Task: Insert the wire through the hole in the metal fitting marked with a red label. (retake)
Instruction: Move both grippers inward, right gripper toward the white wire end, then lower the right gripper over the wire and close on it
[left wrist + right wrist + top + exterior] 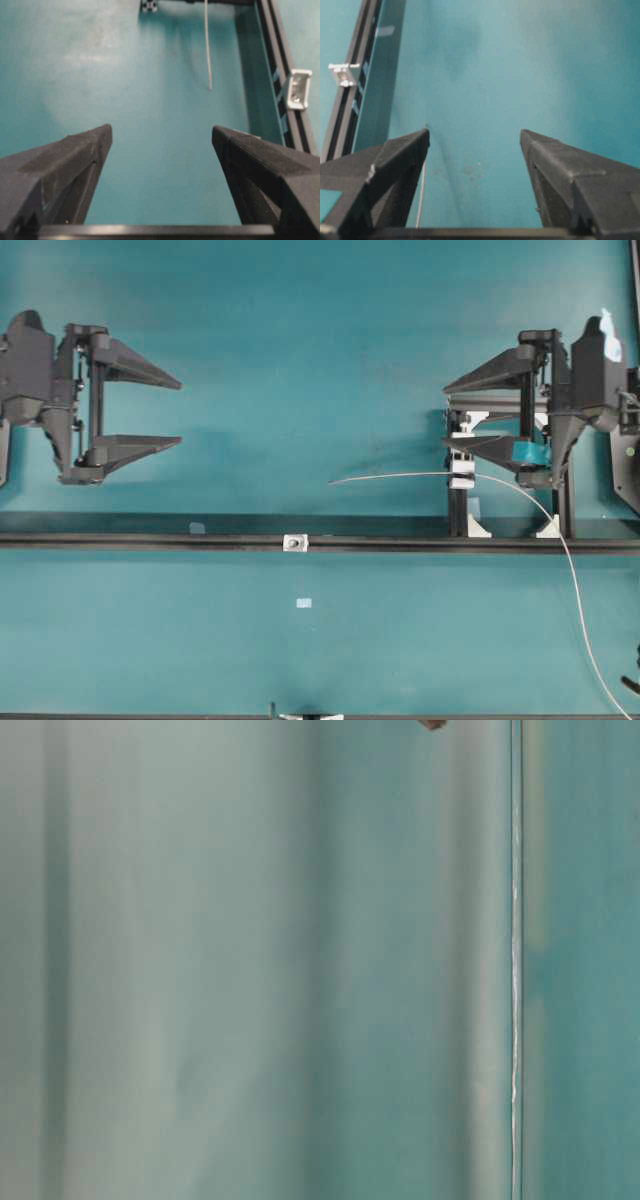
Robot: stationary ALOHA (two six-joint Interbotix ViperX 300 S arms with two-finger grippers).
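The thin silver-grey wire (400,477) runs from a white clamp block (461,472) leftward to a free tip at mid-table, and curves down to the lower right. It also shows in the left wrist view (207,45) and beside the left finger in the right wrist view (421,195). The small silvery square metal fitting (295,542) with its dark hole sits on the black rail (150,540); it also shows in the left wrist view (298,89) and the right wrist view (343,74). My left gripper (180,413) is open and empty at far left. My right gripper (446,415) is open and empty above the clamp.
A black frame with white corner brackets (480,528) stands under the right gripper. A small pale label (304,603) lies on the teal mat below the fitting. A second black rail edge (150,716) runs along the bottom. The table-level view shows mostly blurred teal surface.
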